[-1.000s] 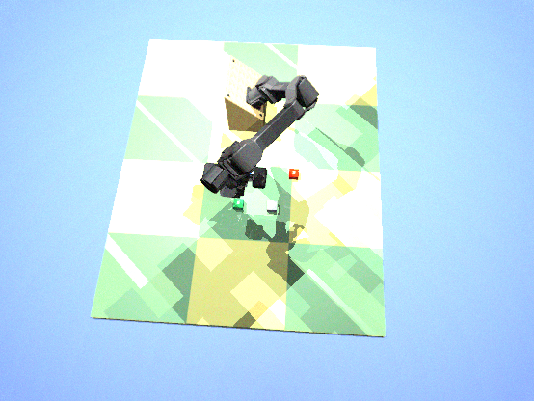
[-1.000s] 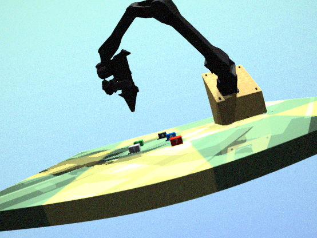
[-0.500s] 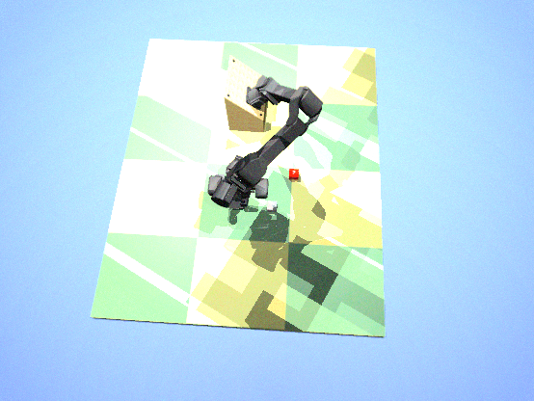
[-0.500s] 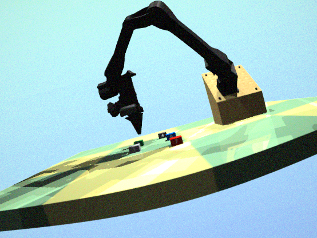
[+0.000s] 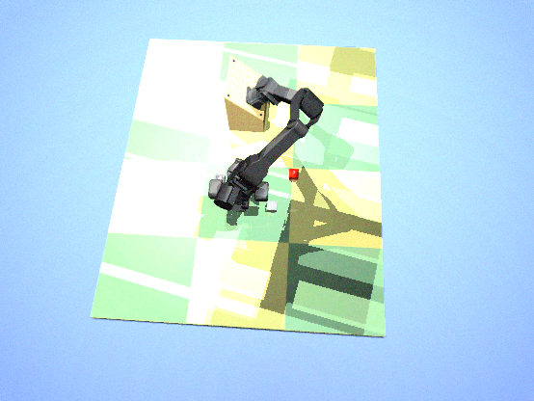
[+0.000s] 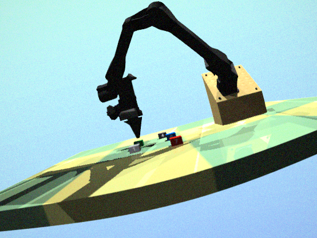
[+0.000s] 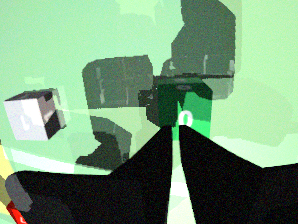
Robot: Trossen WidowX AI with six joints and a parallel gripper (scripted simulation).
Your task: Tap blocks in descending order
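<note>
My gripper [image 6: 137,135] [image 7: 174,132] is shut with nothing between the fingers. Its tips hang just above a green block [image 6: 139,142] [image 7: 194,111]. In the wrist view the green block lies right in front of the closed tips. A pale grey block [image 5: 272,206] [image 6: 134,149] [image 7: 32,117] lies close beside it. A red block [image 5: 293,173] [image 6: 176,140] lies further towards the base, and only its edge shows in the wrist view [image 7: 17,215]. A dark block [image 6: 162,135] and a blue block [image 6: 171,134] lie behind the red one. In the top view the arm hides the green and blue blocks.
The arm's wooden base block [image 5: 246,120] [image 6: 237,106] stands at the back of the patterned table [image 5: 159,270] [image 6: 160,171]. The arm arches high over the blocks. Dark shadows fall across the table.
</note>
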